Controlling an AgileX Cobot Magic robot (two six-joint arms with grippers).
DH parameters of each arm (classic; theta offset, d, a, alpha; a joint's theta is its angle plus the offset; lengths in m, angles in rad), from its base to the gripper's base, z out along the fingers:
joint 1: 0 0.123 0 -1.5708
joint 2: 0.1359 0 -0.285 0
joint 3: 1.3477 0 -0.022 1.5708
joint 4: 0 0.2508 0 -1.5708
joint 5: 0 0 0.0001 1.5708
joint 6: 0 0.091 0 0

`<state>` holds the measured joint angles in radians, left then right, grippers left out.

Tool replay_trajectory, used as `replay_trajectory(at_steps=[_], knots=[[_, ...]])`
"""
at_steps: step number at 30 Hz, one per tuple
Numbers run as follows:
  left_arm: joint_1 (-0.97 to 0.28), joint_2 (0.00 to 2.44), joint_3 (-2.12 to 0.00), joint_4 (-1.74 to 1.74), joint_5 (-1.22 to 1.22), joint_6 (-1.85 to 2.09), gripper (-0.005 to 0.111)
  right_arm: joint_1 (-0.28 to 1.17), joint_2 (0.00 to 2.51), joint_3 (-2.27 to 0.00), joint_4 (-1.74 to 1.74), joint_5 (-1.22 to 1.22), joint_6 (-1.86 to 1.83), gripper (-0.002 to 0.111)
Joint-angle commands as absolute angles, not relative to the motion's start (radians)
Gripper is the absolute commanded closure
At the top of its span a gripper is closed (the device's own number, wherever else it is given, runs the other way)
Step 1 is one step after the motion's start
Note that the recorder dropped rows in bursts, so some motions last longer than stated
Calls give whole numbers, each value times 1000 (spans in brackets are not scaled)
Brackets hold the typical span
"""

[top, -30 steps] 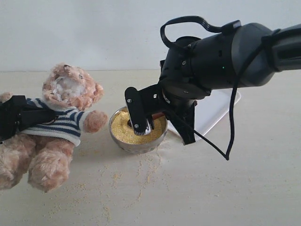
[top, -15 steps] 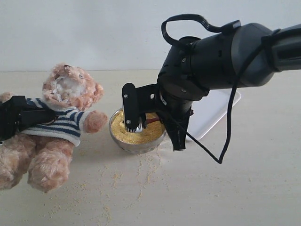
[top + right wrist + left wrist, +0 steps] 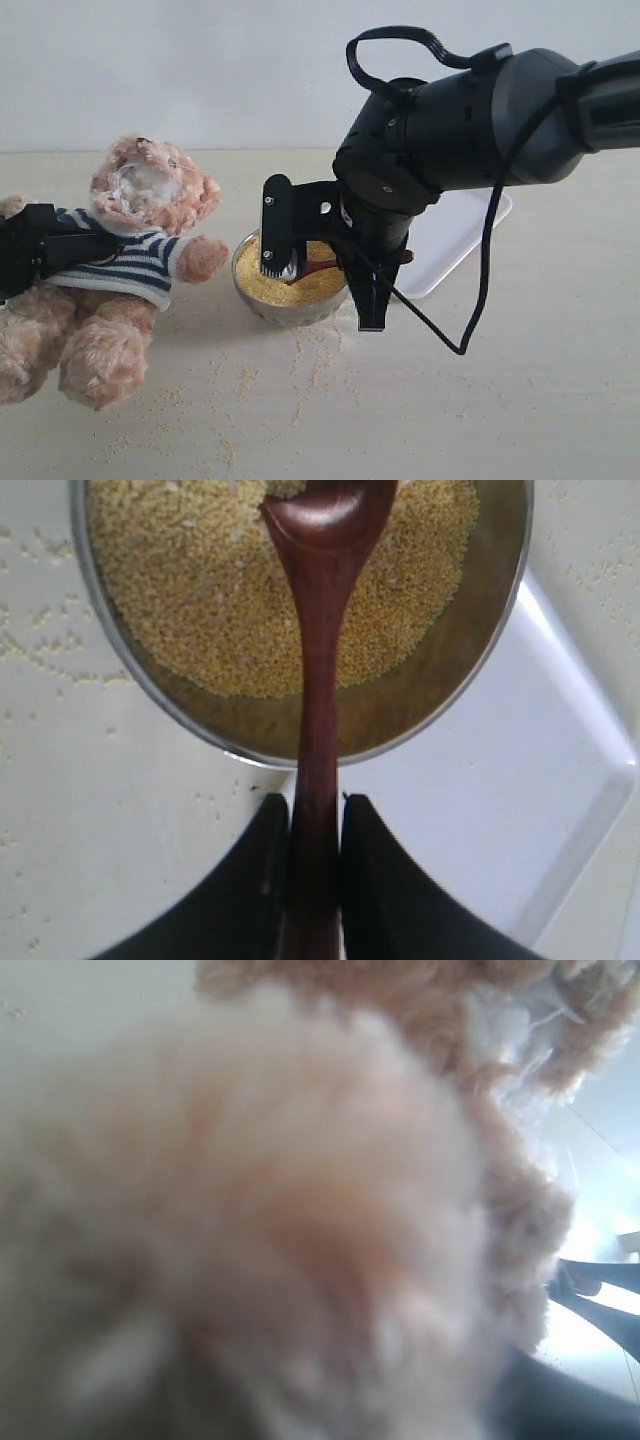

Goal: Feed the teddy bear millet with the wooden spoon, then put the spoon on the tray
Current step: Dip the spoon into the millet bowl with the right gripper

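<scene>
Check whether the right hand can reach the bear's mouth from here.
Probably yes: the right hand holds the wooden spoon over the bowl, with nothing standing between it and the teddy bear.

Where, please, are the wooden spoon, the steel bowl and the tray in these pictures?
wooden spoon point(image 3: 318, 680): right wrist view, on its handle.
steel bowl point(image 3: 400, 710): right wrist view, bare inner wall.
tray point(image 3: 480, 820): right wrist view, bare floor.
</scene>
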<state>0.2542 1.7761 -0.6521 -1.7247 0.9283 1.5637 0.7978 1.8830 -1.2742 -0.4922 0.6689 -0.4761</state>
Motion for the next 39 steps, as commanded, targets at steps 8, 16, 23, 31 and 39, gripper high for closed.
replay_trajectory(at_steps=[8, 16, 23, 31, 39], knots=[[257, 1763, -653, -1744, 960, 1570, 102, 797, 1882, -1281, -489, 685, -404, 108], [257, 1763, -653, -1744, 960, 1570, 102, 797, 1882, -1281, -507, 690, -381, 108], [257, 1763, -653, -1744, 960, 1572, 102, 793, 1858, -1281, -507, 708, -370, 108], [257, 1763, -653, -1744, 960, 1572, 102, 743, 1824, -1281, -458, 723, -372, 108], [257, 1763, -653, -1744, 960, 1572, 102, 743, 1826, -1281, -415, 721, -439, 108]])
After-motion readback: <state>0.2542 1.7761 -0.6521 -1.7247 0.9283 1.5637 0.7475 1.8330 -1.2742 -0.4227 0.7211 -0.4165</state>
